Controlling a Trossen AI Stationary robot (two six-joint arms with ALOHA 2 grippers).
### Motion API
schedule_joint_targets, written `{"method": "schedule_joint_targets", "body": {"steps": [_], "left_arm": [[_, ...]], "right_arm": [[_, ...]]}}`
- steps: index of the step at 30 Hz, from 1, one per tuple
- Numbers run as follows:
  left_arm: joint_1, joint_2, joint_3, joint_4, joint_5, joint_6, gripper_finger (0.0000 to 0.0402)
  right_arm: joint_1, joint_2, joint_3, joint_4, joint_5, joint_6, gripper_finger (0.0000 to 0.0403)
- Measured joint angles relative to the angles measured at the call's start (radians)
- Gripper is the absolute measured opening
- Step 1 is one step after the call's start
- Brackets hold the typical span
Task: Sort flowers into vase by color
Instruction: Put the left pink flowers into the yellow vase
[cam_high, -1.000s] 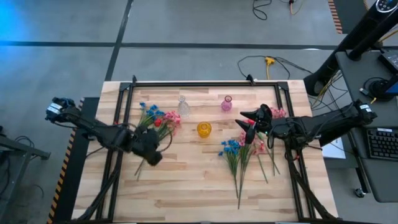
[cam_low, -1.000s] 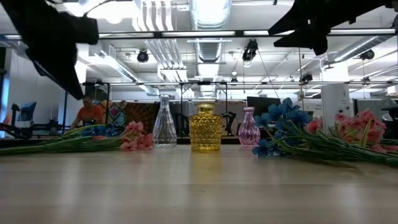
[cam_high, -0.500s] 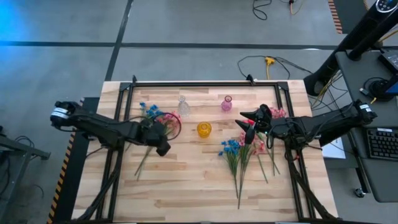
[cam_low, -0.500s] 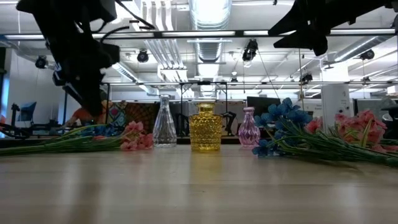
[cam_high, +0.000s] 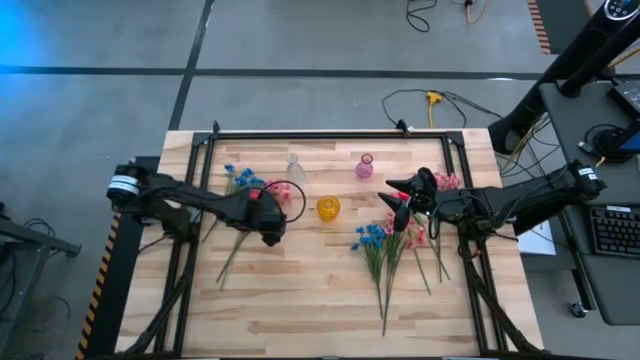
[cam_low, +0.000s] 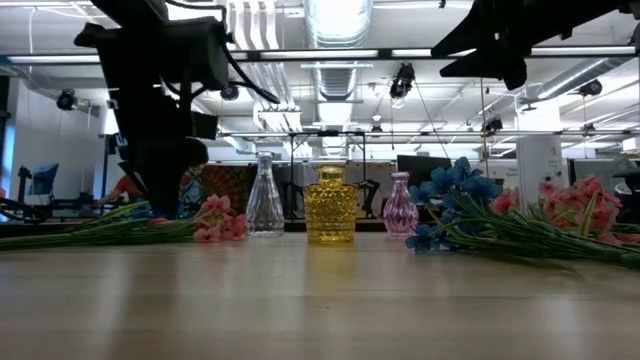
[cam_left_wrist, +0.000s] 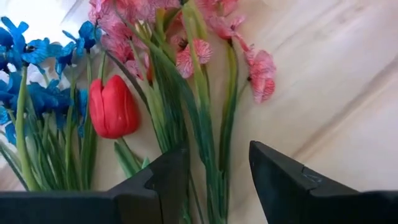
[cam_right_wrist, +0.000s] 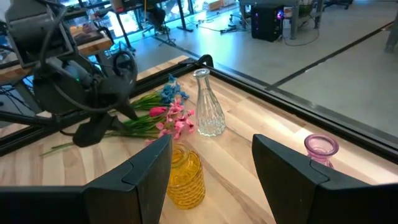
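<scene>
Left gripper (cam_left_wrist: 214, 171) hangs over the left flower pile (cam_high: 250, 195), fingers spread, nothing between them. Wrist view shows green stems of the pink sprays (cam_left_wrist: 186, 56) running up through the gap; red tulip (cam_left_wrist: 112, 106) and blue blossoms (cam_left_wrist: 37, 81) lie just beside, outside the fingers.

Judgement: step in hand is picking one stem from this pile. Stems lie bunched and crossing, so closing here risks catching several colours at once. Better to centre on a single stem, low near the wood, well below the blossoms, and lift slowly to see what trails.

Right gripper (cam_high: 400, 200) waits above the right pile (cam_high: 392, 240), fingers parted and empty.

Clear vase (cam_high: 294, 170), yellow vase (cam_high: 328, 208) and pink vase (cam_high: 365, 165) stand upright between the piles, all without flowers
</scene>
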Motion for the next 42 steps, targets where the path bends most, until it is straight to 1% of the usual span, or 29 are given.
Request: {"method": "schedule_joint_targets", "body": {"steps": [19,26,31,42], "left_arm": [[0.043,0.104,-0.002,-0.016,0.001,0.015,0.0155],[0.044,0.113,-0.002,-0.013,0.019,0.042,0.0150],[0.044,0.112,-0.002,-0.010,0.044,0.057,0.0119],[0.043,0.110,-0.002,-0.010,0.048,0.057,0.0009]], "right_arm": [[0.000,0.000,0.000,0.000,0.000,0.000,0.0215],[0.000,0.000,-0.001,0.000,-0.001,0.000,0.0215],[0.000,0.000,-0.001,-0.001,-0.001,0.000,0.0215],[0.000,0.000,-0.001,-0.004,-0.002,0.000,0.0215]]}}
